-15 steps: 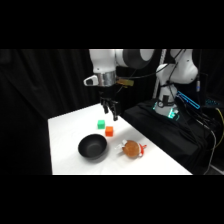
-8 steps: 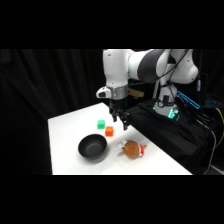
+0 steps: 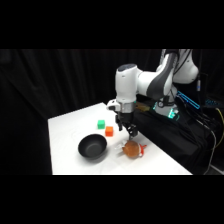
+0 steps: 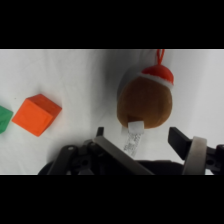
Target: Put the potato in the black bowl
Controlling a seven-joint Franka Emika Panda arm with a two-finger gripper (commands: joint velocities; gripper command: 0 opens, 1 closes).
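My gripper (image 3: 127,130) hangs just above the potato (image 3: 132,149), with the black bowl (image 3: 92,147) just beside it.

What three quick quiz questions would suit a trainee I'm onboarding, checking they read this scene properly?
1. True or false: the potato lies in the bowl.
2. Which cube is nearer the potato: A orange, B green?
3. Fill in: the gripper hangs just above the ____.

Key: 1 false, it lies on the table beside the bowl. 2 A. 3 potato; in the wrist view the fingers stand open either side of it.
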